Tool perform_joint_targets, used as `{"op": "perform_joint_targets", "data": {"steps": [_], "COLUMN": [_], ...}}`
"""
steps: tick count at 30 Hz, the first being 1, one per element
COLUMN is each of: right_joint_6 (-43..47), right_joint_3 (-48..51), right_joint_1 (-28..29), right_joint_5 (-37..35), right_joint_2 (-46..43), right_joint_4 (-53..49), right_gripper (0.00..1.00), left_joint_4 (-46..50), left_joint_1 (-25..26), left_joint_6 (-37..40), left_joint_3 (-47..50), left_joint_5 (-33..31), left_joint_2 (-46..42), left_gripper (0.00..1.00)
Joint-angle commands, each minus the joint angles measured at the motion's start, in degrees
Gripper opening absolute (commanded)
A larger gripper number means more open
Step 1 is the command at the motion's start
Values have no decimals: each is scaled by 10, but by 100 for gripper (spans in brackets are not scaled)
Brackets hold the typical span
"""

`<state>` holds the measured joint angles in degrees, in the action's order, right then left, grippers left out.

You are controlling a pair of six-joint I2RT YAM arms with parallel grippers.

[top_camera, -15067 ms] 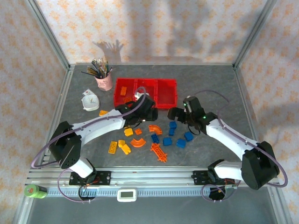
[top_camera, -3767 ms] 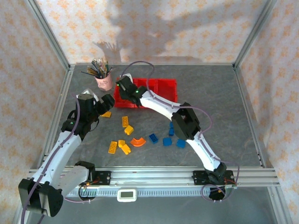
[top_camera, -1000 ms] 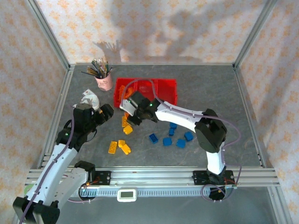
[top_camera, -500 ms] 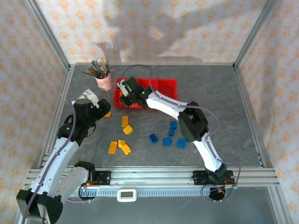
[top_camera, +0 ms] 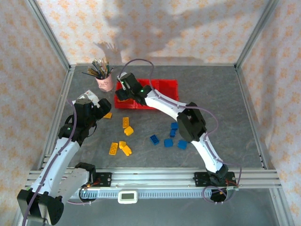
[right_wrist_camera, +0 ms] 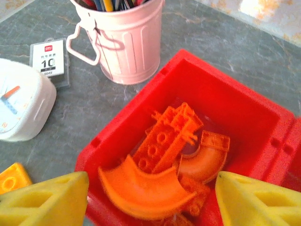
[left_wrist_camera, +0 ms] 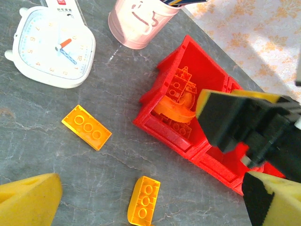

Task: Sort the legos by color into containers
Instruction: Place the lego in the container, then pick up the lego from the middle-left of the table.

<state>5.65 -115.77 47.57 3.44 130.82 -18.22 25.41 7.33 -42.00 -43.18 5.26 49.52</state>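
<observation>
Top view, right tool [top_camera: 123, 90]: spread above the left end bin of the containers [top_camera: 167, 87], pinching nothing
Top view, left tool [top_camera: 105, 108]: spread wide and empty, high over the table [top_camera: 221, 108] near its left side
Top view, legos [top_camera: 126, 123]: yellow and orange pieces loose left of centre; blue legos [top_camera: 168, 142] grouped to their right; all apart from the bins
Top view, room: grey marbled table, hard and flat; patterned cloth walls in a metal frame; pink cup [top_camera: 104, 81] of brushes just beside the bins
Left wrist, within reach: flat yellow brick [left_wrist_camera: 87, 127] and a rounded brick [left_wrist_camera: 143, 200] on bare table between the foam pads, apart from each other; clock [left_wrist_camera: 49, 47] near, beyond them
Left wrist, bins: orange pieces piled in the near bin, right tool hanging over it
Right wrist, bin: orange arch [right_wrist_camera: 141, 188] lying against a lattice piece [right_wrist_camera: 169, 134] and a second arch, down in the bin below the parted pads
Handling, judged: light, stiff, smooth plastic, likely to skid on the hard top; not fragile
Hold, judged: across the two long flat sides of a brick, pads square to them; arches by the flat faces, not the curve
</observation>
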Motion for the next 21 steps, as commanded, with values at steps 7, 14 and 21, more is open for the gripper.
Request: {"op": "perform_joint_targets", "data": {"steps": [7, 14, 21], "right_joint_6": [-119, -191, -228], "right_joint_3": [283, 469, 602], "right_joint_1": [0, 0, 1], "right_joint_5": [9, 20, 54], "right_joint_2": [-257, -396, -467], "right_joint_4": [67, 93, 144], "right_gripper": [78, 86, 89], "left_joint_4": [-17, -36, -56], "left_joint_1": [-6, -5, 3], "left_joint_6": [-14, -27, -34], "left_joint_3": [56, 91, 85], "left_joint_5": [-24, -29, -47], "left_joint_2": [2, 44, 117], "left_gripper": [99, 99, 97]}}
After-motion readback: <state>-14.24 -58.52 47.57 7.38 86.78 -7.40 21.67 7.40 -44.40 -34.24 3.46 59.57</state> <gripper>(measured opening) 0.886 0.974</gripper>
